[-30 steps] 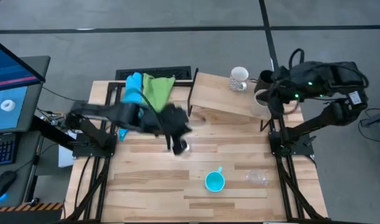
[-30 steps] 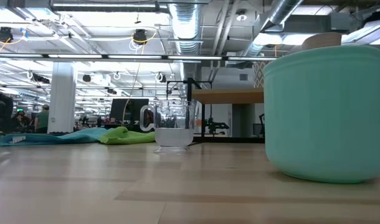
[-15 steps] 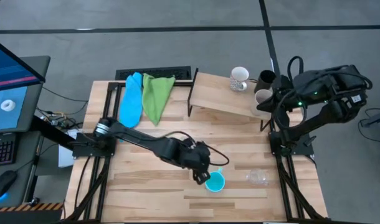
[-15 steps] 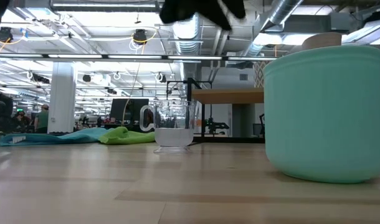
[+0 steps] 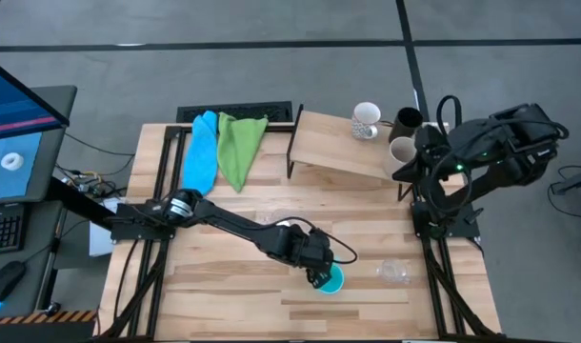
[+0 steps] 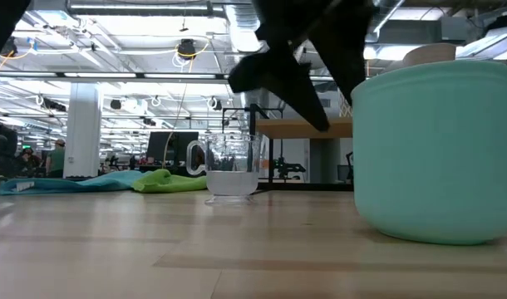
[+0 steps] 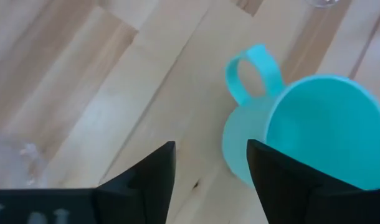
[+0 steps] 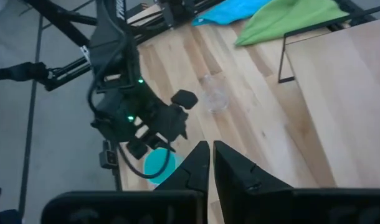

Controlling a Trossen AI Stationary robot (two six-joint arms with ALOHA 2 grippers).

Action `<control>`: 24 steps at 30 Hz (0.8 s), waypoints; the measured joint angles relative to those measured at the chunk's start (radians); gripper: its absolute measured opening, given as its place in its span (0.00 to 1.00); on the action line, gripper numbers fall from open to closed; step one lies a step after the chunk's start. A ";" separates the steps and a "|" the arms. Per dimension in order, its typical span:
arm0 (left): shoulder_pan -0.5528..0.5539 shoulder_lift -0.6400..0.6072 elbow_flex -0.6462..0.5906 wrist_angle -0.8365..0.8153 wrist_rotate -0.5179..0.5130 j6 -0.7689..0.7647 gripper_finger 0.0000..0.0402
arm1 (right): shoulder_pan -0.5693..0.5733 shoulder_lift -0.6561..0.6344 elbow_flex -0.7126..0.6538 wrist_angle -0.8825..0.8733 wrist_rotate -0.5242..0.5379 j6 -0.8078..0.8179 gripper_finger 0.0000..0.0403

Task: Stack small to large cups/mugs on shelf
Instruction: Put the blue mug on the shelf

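Note:
A cyan handled mug [image 5: 330, 279] stands upright on the table near its front edge, handle [image 7: 255, 70] pointing to the far side. My left gripper [image 7: 212, 163] hangs open just above the mug's left side; one finger [image 7: 283, 180] lies over the mug's near wall. The shelf [image 5: 333, 145] at the far right carries a white mug [image 5: 365, 120], a black cup [image 5: 409, 120] and a beige tumbler [image 5: 401, 150]. One clear cup [image 5: 393, 272] is right of the cyan mug, another [image 6: 231, 174] stands mid-table. My right gripper [image 8: 212, 163] waits shut, high beside the shelf's right end. My left gripper comes slanting down from the table's left at the cyan mug's rim [image 7: 271, 134]. One finger stands in front of the mug's wall, the other over bare table. Whether the finger touches the mug, I cannot tell.
A blue cloth [image 5: 201, 148] and a green cloth [image 5: 241, 145] lie at the far left of the table. The table's near left [image 5: 214, 286] is bare wood. A monitor [image 5: 19, 133] stands off the table's left edge.
My left gripper has swept from the clear cup at mid-table toward the near right and gone down to the cyan mug. My right arm has swung a little toward the table's near edge, uncovering the black cup and the beige tumbler.

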 joint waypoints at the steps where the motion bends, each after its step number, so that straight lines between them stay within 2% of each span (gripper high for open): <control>1: -0.001 0.008 0.000 0.011 0.001 0.000 0.46 | 0.009 0.000 0.000 0.000 0.000 0.007 0.11; 9: -0.015 0.014 0.000 0.049 0.018 0.007 0.44 | 0.059 0.000 0.000 0.000 0.000 0.055 0.11; 18: -0.016 -0.077 0.001 0.074 -0.007 0.012 0.44 | 0.072 0.000 0.000 0.000 0.000 0.080 0.11; 24: -0.036 -0.033 0.002 0.090 0.021 -0.003 0.38 | 0.072 0.000 0.000 0.000 0.000 0.080 0.11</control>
